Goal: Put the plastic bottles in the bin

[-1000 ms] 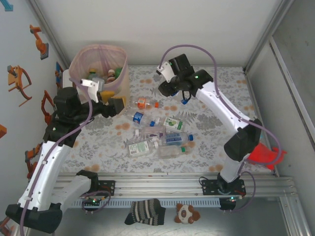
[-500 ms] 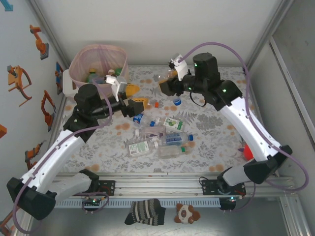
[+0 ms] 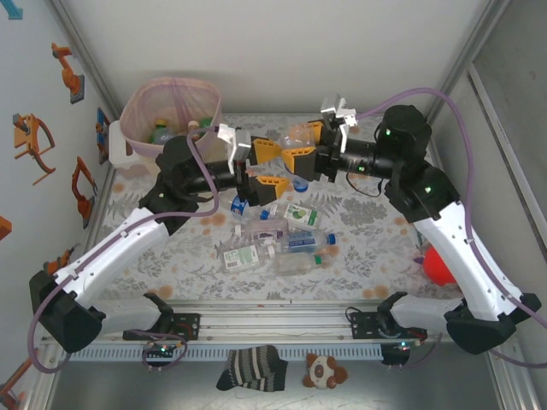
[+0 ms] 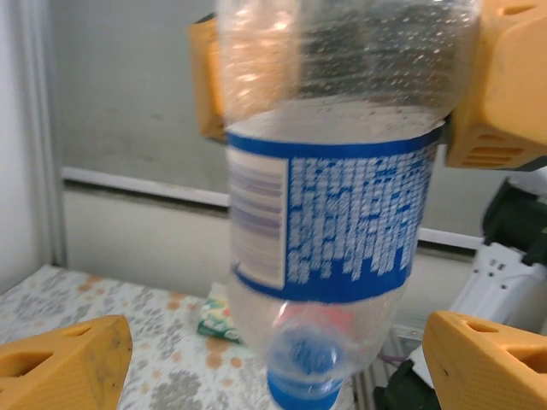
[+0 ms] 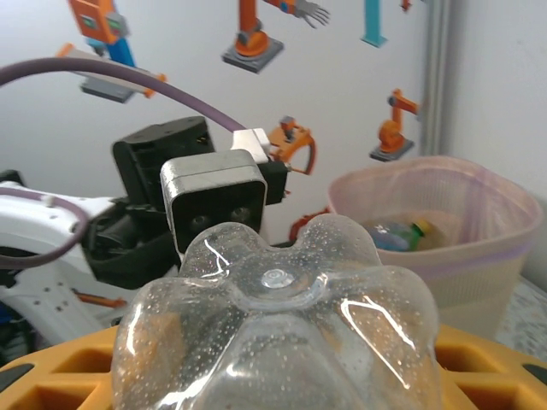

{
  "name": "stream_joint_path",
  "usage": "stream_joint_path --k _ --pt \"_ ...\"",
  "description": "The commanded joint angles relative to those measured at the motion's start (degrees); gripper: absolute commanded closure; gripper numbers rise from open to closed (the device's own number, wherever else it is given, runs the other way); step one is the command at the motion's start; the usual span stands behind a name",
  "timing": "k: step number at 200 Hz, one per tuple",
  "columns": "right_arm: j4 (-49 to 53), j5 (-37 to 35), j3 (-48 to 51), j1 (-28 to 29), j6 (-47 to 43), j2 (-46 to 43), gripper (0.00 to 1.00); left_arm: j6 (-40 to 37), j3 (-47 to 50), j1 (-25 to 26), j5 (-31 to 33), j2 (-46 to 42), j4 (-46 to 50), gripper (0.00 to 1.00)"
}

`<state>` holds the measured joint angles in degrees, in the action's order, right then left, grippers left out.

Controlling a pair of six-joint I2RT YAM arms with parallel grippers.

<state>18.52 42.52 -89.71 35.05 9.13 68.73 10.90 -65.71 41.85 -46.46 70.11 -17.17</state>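
**A:** What was the step in hand?

**B:** A hand-over, I'd say. The right fingers [image 3: 302, 159] were closed on a clear bottle [image 3: 295, 137] with a blue label. They gripped it near its base and held it cap-down in the air over the desk [image 3: 376, 226]. The left fingers [image 3: 263, 148] were spread wide with nothing in them, just beside the bottle and facing it.

**A:** Why pass it across?

**B:** The bin [image 3: 137, 107] stood at the far left corner, on the left arm's side and well apart from the held bottle. A few bottles lay inside it, and loose bottles [image 3: 273, 237] lay on the desk below the two arms.

**A:** How would the left arm have done it well?

**B:** It should have moved in until the label band sat squarely between its fingers. From the left wrist, the cap end hung lowest and the right fingers pinched the top. That left the labelled middle free to take, with no clash of fingers. I'd have avoided the neck, since it's narrow and likely to slip.

**A:** And the release?

**B:** The right fingers should have let go only once the left grip was firm. Thin plastic like that probably flexes, so a centred squeeze mattered.
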Motion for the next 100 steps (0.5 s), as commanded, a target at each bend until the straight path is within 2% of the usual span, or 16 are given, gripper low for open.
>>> stream_joint_path --k 1,42,100 --pt "-6.19 7.07 0.72 -0.07 4.35 -0.78 0.45 -1.17 -3.42 1.82 -4.97 1.28 -3.61 0.12" --pt "-8.69 11.20 0.24 0.11 6.66 -0.79 0.45 -1.47 -5.77 4.39 -5.56 2.66 -4.05 0.16" --pt "-9.12 11.71 0.24 0.63 6.61 -0.97 0.45 -1.40 -8.06 6.71 -6.45 3.72 -2.84 0.24"
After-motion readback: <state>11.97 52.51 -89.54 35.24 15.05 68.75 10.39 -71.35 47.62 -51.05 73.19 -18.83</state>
